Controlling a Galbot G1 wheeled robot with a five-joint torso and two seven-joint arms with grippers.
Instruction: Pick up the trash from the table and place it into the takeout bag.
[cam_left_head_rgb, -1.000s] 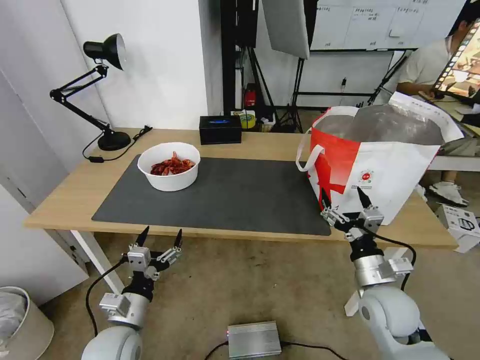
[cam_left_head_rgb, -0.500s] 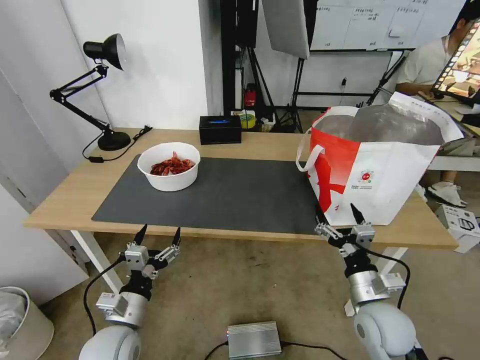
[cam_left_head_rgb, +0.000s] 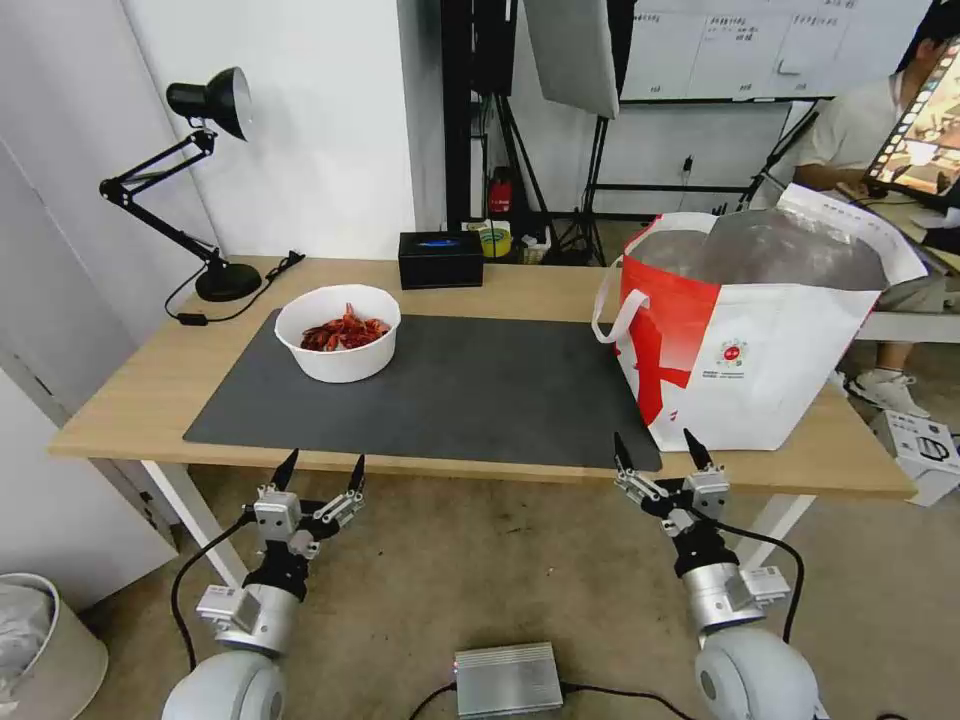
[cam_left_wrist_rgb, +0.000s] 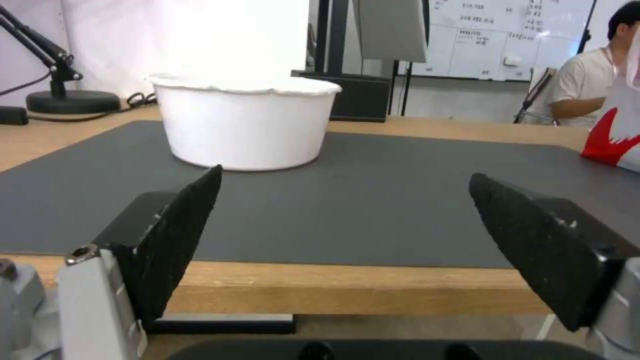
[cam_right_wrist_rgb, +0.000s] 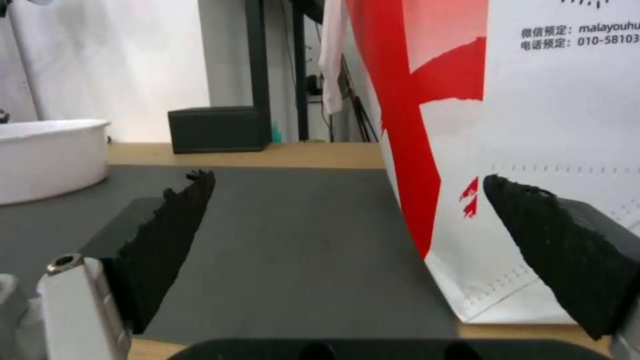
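**Both grippers low at the near edge of the table, the bowl and the bag on it**

Nearest, on the floor between the two arms, lies a silver metal box with a cable. Just above it, the left gripper is below the near edge of the table, fingers spread and empty. The right gripper is at the same edge, just in front of the bag, fingers also spread with nothing between them.

The table is of light wood, and a large dark grey mat covers its middle. On the left part of the mat stands the white round bowl with red crayfish shells inside (the left wrist view shows its plain white wall). At the right end stands the takeout bag, upright and open, white with a broad red panel, silver lining and a small round red logo. In the right wrist view the bag's side carries the print "malayouhu" and "010-58103", both cut by the edge.

Farther back are a black tissue box and a black desk lamp, then a white wall and tripods.
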